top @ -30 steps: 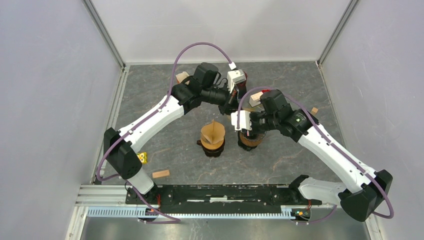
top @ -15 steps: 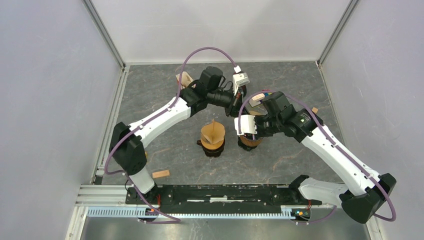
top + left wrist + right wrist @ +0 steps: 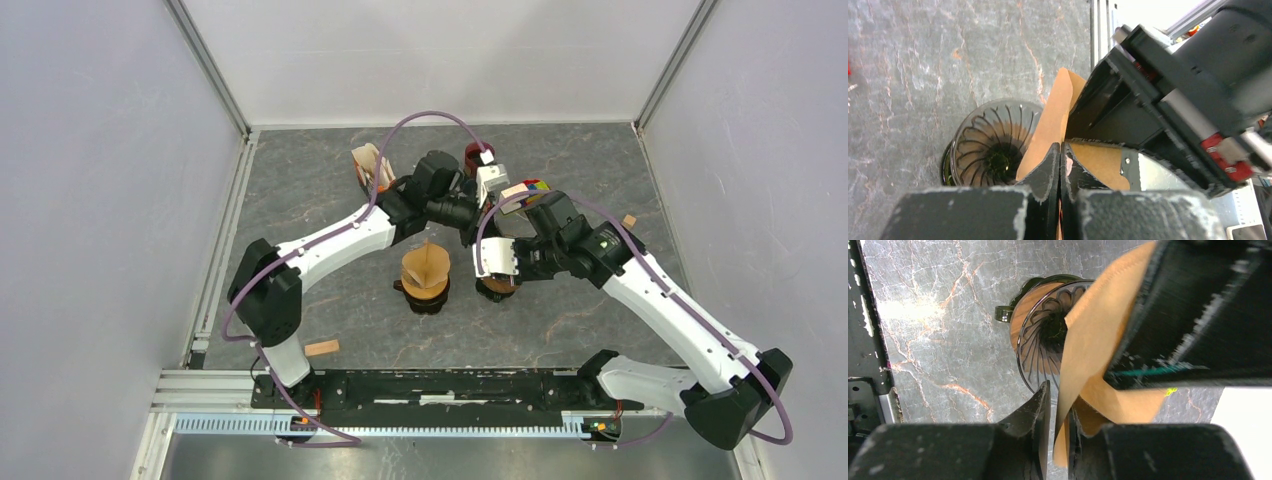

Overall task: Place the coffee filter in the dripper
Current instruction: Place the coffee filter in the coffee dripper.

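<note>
A brown paper coffee filter point(image 3: 1050, 120) hangs over the ribbed glass dripper point(image 3: 983, 145), which sits on a dark base on the table. My left gripper point(image 3: 1060, 145) is shut on the filter's edge. In the right wrist view the filter point(image 3: 1098, 330) is spread partly open above the dripper point(image 3: 1040, 335). My right gripper point(image 3: 1058, 390) has the filter's other edge between its fingers, with a narrow gap on one side. In the top view both grippers, left point(image 3: 478, 222) and right point(image 3: 503, 265), meet over the dripper point(image 3: 497, 287) and hide the filter.
A second dripper with a filter in it point(image 3: 425, 272) stands just left of this one. A stack of filters point(image 3: 368, 165), a red cup point(image 3: 475, 155) and a coloured cube point(image 3: 530, 187) lie behind. A wooden block point(image 3: 322, 347) lies at the front left.
My left arm has swung right and nearer, bringing the filter over the dripper together with the right gripper. The right gripper shifted slightly right. The red cup behind is now uncovered.
</note>
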